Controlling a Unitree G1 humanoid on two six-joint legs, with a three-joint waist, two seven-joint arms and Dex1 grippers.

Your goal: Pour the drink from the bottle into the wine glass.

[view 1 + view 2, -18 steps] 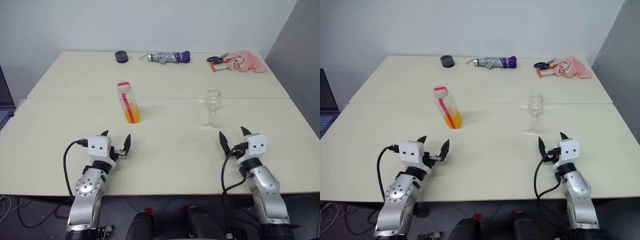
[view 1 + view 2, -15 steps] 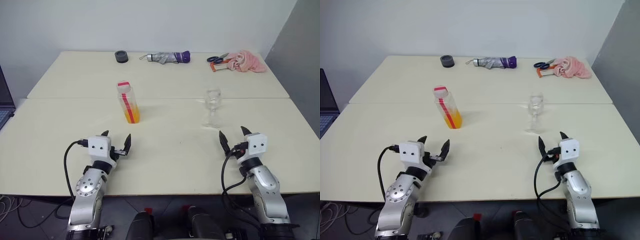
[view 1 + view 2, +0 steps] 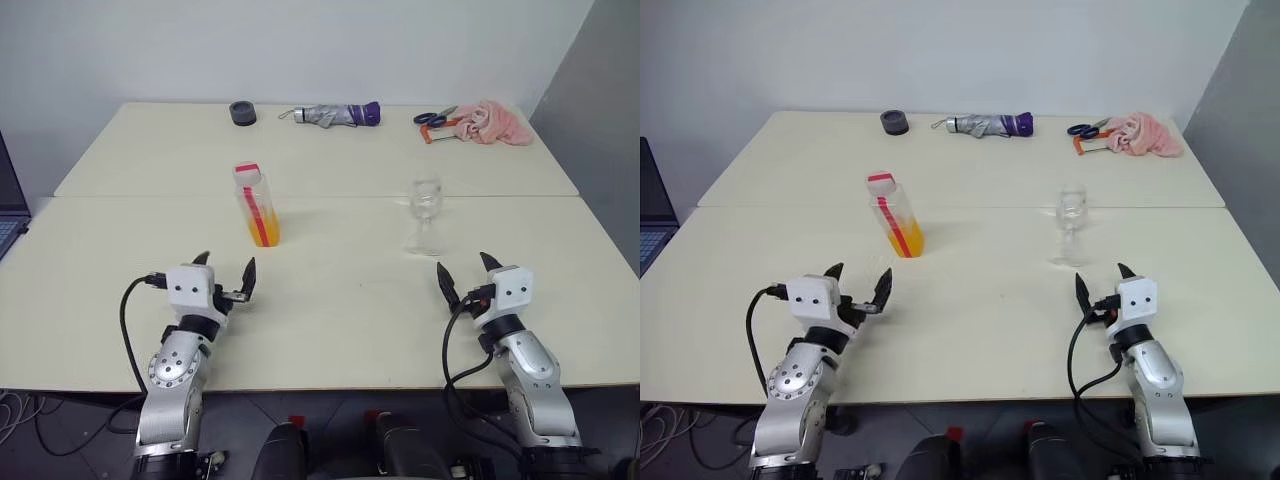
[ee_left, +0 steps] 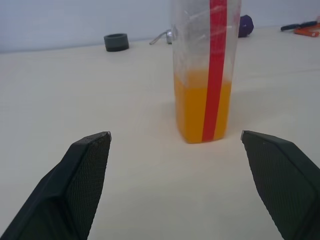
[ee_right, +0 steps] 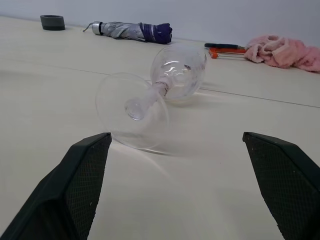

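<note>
Two grippers hover low over the near edge of the table (image 3: 330, 300), one toward each near corner, and both are empty. The left gripper (image 3: 226, 264) has its black fingers spread wide apart, and it points at the bottle (image 3: 257, 205) with a bare strip of table between them. The right gripper (image 3: 463, 265) also has its fingers spread wide, and it points at the wine glass (image 3: 426, 215) without touching it.

The bottle stands upright, left of the table's middle and just on the near side of the seam that runs across the top from the left edge to the right. Its top is whitish, and a red stripe runs down the side facing the robot. The drink (image 3: 264, 232) fills roughly the lower third.

The wine glass sits right of the middle, well apart from the bottle and at about the same depth from the near edge. In the right wrist view it seems to lie on its side, with its round foot (image 5: 132, 111) turned toward the gripper and its bowl pointing away; from the head views that is hard to confirm. No liquid shows in the glass.

Along the far edge lie a dark ring (image 3: 242, 113), a folded umbrella (image 3: 330, 115), scissors (image 3: 436, 118) and a pink cloth (image 3: 495, 122) toward the far right corner.
</note>
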